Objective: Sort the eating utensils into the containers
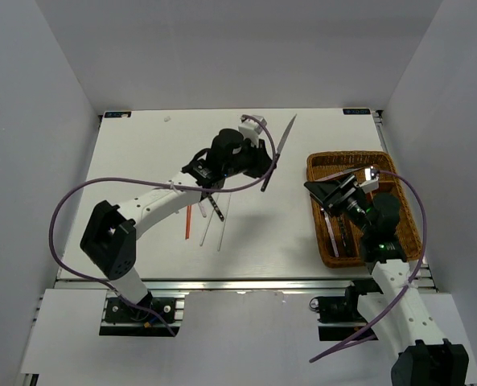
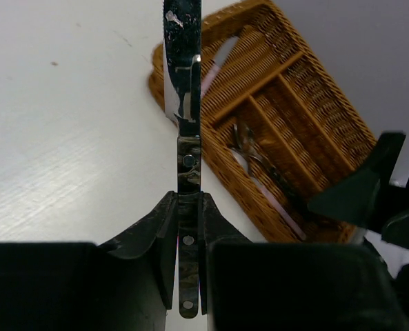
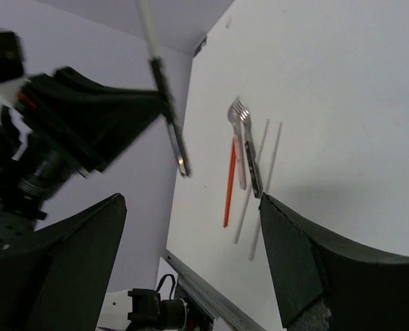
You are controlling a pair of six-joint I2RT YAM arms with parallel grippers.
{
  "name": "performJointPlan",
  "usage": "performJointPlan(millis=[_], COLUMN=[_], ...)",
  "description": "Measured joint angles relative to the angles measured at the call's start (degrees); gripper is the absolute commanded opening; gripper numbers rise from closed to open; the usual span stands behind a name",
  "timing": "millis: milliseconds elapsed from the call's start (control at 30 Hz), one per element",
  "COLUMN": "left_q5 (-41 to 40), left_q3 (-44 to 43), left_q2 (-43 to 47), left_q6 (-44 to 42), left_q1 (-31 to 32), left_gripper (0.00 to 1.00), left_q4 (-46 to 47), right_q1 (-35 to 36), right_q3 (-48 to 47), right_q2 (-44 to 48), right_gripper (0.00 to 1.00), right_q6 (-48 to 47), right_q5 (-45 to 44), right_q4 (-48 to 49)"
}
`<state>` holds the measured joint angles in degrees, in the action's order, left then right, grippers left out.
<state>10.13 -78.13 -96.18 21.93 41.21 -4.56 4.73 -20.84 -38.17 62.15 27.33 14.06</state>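
One knife (image 2: 182, 103) clamped by handle in left hand (image 2: 188, 207), clear of table (image 2: 66, 138), blade toward far edge of table, likely for drop-in to wicker tray. Right hand (image 1: 332, 193) wide apart, empty, over tray. Fork (image 3: 240, 114), chopsticks (image 3: 230, 183) lie on table.

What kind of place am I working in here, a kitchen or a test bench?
Most likely a lab test cell, not a kitchen: a white table boxed in by plain white walls, a metal mounting rail along its near edge, and one wicker tray.
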Motion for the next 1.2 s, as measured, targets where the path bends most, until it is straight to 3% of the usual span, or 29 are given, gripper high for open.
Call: performJointPlan(millis=[300, 467, 733, 867, 933, 967, 1033, 1067, 1100, 1167, 1200], left_q5=[0.44, 0.28, -0.24, -0.24, -0.26, -0.26, -0.46, -0.68, -1.01, -3.02, -4.94], left_q3=[5.29, 5.25, 5.25, 5.25, 5.25, 5.25, 5.22, 5.18, 4.81, 3.21, 2.47], left_q2=[0.76, 0.76, 0.74, 0.74, 0.74, 0.72, 0.66, 0.61, 0.5, 0.11, 0.07], left_q6=[3.39, 3.58, 3.56, 3.56, 3.56, 3.54, 3.34, 3.15, 2.91, 2.27, 1.97], left_q1=[8.48, 11.08, 12.68, 12.79, 12.94, 13.0, 13.09, 13.09, 13.09, 13.16, 13.2], left_gripper=[0.0, 0.0, 0.0, 0.0, 0.0, 0.0, 0.19, 0.33, 0.68, 0.94, 0.98], left_q4=[5.35, 6.36, 6.36, 6.56, 6.78, 6.78, 6.64, 6.51, 5.99, 3.89, 2.47], right_q1=[6.08, 9.99, 10.45, 10.45, 10.49, 10.64, 10.82, 10.84, 10.75, 10.78, 10.73], right_q3=[-6.93, -9.07, -10.14, -10.14, -10.14, -10.14, -10.12, -10.12, -10.12, -10.12, -10.14], right_q2=[-5.01, -7.17, -6.78, -8.11, -9.14, -9.7, -10.43, -10.69, -10.88, -11.06, -11.04], right_gripper=[0.78, 0.76, 0.7, 0.52, 0.35, 0.2, 0.0, 0.0, 0.0, 0.0, 0.0], right_q6=[-0.52, -3.02, -5.03, -5.79, -5.95, -5.73, -5.97, -6.23, -6.12, -6.05, -6.14], right_q5=[-3.15, -7.98, -14.75, -15.85, -15.8, -15.65, -15.23, -15.21, -15.19, -15.1, -15.08], right_q4=[4.48, 0.87, -2.23, -2.32, -2.23, -2.1, -1.57, -1.53, -1.51, -1.2, -1.09])
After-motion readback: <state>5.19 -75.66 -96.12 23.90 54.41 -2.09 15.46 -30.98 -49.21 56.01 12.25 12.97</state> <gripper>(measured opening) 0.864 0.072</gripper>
